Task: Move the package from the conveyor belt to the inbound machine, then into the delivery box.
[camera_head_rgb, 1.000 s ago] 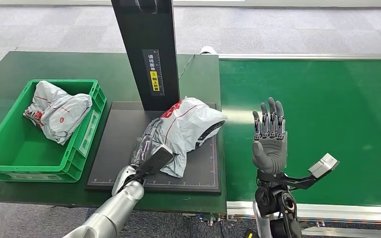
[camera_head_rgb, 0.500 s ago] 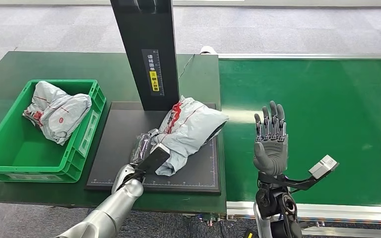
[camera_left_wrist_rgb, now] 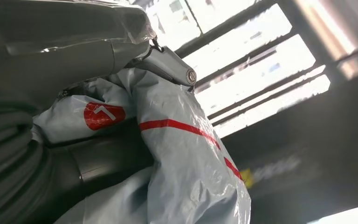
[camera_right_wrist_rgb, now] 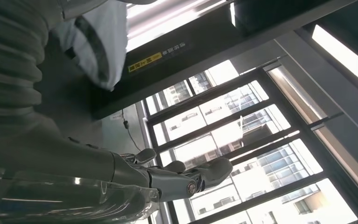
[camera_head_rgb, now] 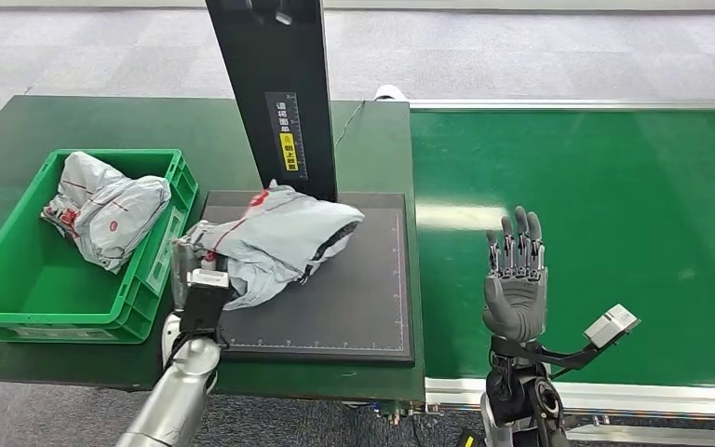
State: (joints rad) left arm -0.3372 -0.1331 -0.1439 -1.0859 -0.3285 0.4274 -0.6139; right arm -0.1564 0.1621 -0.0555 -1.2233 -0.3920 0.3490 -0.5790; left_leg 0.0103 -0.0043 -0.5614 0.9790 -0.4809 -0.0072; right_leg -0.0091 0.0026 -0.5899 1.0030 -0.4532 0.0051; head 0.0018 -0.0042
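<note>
Two legs of this job look finished to me: the package (camera_head_rgb: 275, 242) is off the conveyor belt (camera_head_rgb: 614, 186) and is held above the black plate of the inbound machine (camera_head_rgb: 354, 298), at its left side, just in front of the machine's dark upright column (camera_head_rgb: 275, 93). What is in hand now is the last leg — the carry into the delivery box (camera_head_rgb: 19, 312).

My left hand (camera_head_rgb: 200, 289) has hold of the package at its near left end; the left wrist view shows my grey thumb and fingers (camera_left_wrist_rgb: 170, 65) wrapped into the crumpled plastic with its red stripe, so I judge the grip real, though I cannot tell how much of the bag is gathered in it. My right hand (camera_head_rgb: 517, 279) holds nothing — it stands upright over the belt with its fingers spread apart, well clear of the work.

One parcel (camera_head_rgb: 107, 214) already lies in the far part of the green box. The next move, as I judge it, calls for lifting the package high enough to clear the box's near wall, which sits just beside the plate, then swinging left and letting go over the bare floor of the box. The bag is soft and hangs long, so its trailing end may drag on the rim.
</note>
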